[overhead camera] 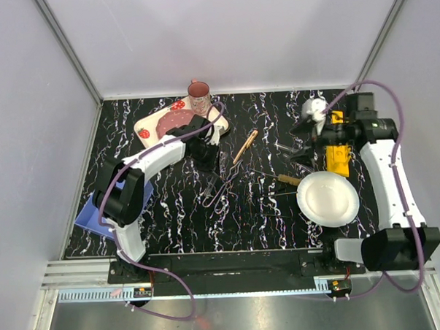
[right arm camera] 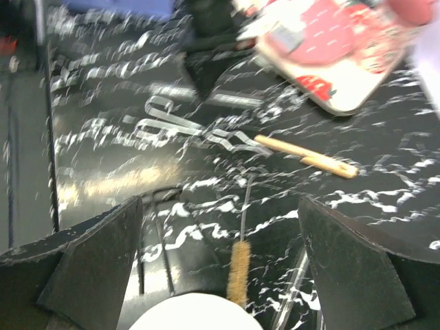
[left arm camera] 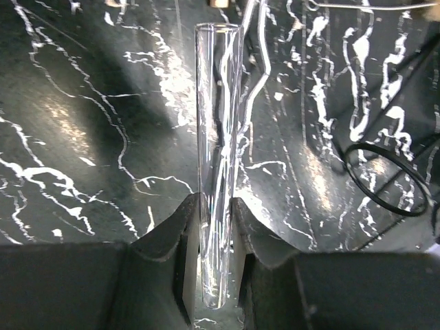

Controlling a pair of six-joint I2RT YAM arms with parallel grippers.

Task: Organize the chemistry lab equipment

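Observation:
My left gripper (overhead camera: 207,160) (left arm camera: 214,205) is shut on a clear glass test tube (left arm camera: 218,137), which sticks out forward over the black marbled table. A bent metal wire tong (overhead camera: 218,187) lies just ahead of it and also shows in the right wrist view (right arm camera: 180,129). A wooden-handled tool (overhead camera: 245,145) (right arm camera: 308,157) lies mid-table. A wire brush with tan bristles (overhead camera: 287,179) (right arm camera: 239,272) lies by the plate. My right gripper (overhead camera: 305,152) (right arm camera: 220,206) is wide open and empty, above the brush. Another test tube (right arm camera: 291,297) lies near its right finger.
A round white plate (overhead camera: 328,199) (right arm camera: 196,315) sits at the front right. The strawberry-patterned tray (overhead camera: 154,126) (right arm camera: 330,51) with a pink mug (overhead camera: 199,96) stands at the back left. A yellow object (overhead camera: 338,158) is beside the right arm. A blue item (overhead camera: 89,217) lies at the left edge.

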